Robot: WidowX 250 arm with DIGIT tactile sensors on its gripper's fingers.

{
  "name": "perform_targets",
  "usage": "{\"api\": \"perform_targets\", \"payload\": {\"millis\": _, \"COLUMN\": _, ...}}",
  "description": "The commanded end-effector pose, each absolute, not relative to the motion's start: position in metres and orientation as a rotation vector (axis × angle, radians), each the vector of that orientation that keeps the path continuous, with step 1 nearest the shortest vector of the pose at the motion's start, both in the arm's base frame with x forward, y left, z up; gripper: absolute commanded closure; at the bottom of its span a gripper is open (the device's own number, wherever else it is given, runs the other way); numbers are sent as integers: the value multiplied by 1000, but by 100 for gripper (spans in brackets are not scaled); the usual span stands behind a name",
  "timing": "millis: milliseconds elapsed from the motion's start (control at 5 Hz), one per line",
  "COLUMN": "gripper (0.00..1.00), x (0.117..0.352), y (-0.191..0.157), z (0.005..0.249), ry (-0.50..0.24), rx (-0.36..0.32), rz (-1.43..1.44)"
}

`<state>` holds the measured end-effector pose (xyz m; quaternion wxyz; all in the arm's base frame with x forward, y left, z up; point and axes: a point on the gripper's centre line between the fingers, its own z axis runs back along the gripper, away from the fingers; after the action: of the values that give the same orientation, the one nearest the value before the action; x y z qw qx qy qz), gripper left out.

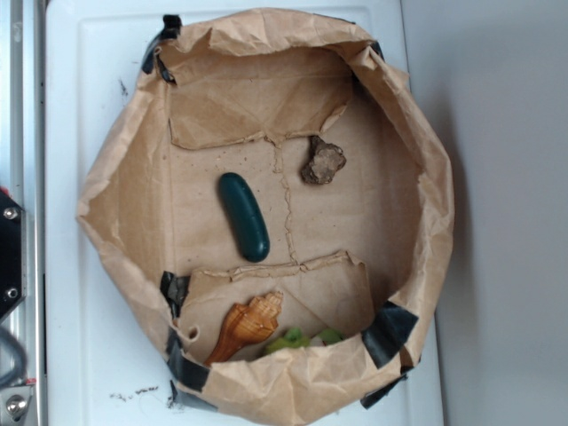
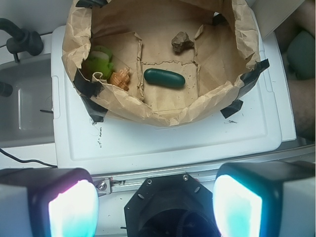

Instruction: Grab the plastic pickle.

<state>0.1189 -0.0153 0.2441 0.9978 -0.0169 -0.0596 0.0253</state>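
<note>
The plastic pickle (image 1: 244, 216) (image 2: 164, 78) is a glossy dark green capsule lying flat on the floor of a brown paper bag tray (image 1: 124, 177) (image 2: 163, 111), near its middle. My gripper (image 2: 155, 207) shows only in the wrist view, at the bottom edge, far back from the tray and high above the white board. Its two glowing fingers (image 2: 74, 210) stand wide apart with nothing between them. The exterior view does not show the gripper.
A brown rock-like lump (image 1: 322, 162) (image 2: 181, 41) lies beyond the pickle. An orange-brown shell toy (image 1: 244, 326) (image 2: 120, 78) and lime-green pieces (image 1: 297, 339) (image 2: 100, 59) sit in one corner. The tray rests on a white board (image 1: 80, 80) (image 2: 173, 140); a metal rail (image 1: 22, 106) runs alongside.
</note>
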Motion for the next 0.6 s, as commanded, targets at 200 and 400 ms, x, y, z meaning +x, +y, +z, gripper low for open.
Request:
{"api": "perform_targets", "payload": {"millis": 200, "gripper": 0, "x": 168, "y": -12, "z": 239, "ry": -135, "rx": -21, "rz": 127}}
{"api": "perform_targets", "payload": {"millis": 400, "gripper": 0, "x": 212, "y": -15, "z": 231, "ry": -125, "rx": 7, "rz": 102}}
